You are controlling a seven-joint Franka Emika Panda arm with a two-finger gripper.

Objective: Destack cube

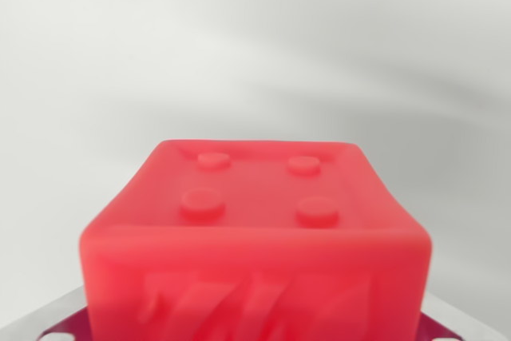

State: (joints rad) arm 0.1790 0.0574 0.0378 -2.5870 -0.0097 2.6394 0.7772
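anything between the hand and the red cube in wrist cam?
Nothing visible. The red cube fills the lower middle of the wrist view, studded top face unobstructed, only blurred pale background behind it. The hand's fingers themselves show at the bottom corners.

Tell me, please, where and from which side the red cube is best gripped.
Probably the red cube is best taken by its two flat side walls, coming down from above: the studded top face lies level, and the sides at the wrist view's left and right have the fingers against them. The pincer is partly in view.

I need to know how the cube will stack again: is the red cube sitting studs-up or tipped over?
Studs-up. The red cube shows four round studs on its top face, which looks level, not tipped.
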